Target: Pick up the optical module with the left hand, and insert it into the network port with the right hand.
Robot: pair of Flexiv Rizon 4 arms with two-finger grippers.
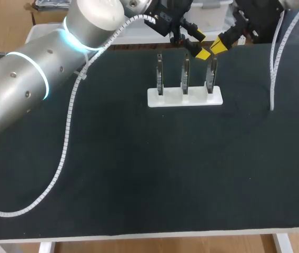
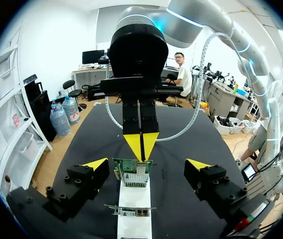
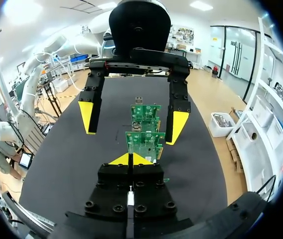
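Three green circuit boards stand upright in a white holder point(image 1: 185, 98). My left gripper point(image 1: 201, 46) hangs open over the right-hand board point(image 1: 211, 74). In the left wrist view its yellow tips stand either side of that board point(image 2: 132, 174) without touching it. My right gripper point(image 1: 218, 47) comes in from the back right, shut, with its tips point(image 2: 141, 144) at the board's top edge. The right wrist view shows its own gripper point(image 3: 130, 159) shut in front of the row of boards point(image 3: 144, 142), with the left gripper point(image 3: 132, 120) open beyond. I see no separate optical module.
The holder sits toward the back of the black mat point(image 1: 139, 168). A white ribbed cable point(image 1: 68, 132) from my left arm hangs over the mat's left half. Another cable point(image 1: 273, 68) hangs down at the right.
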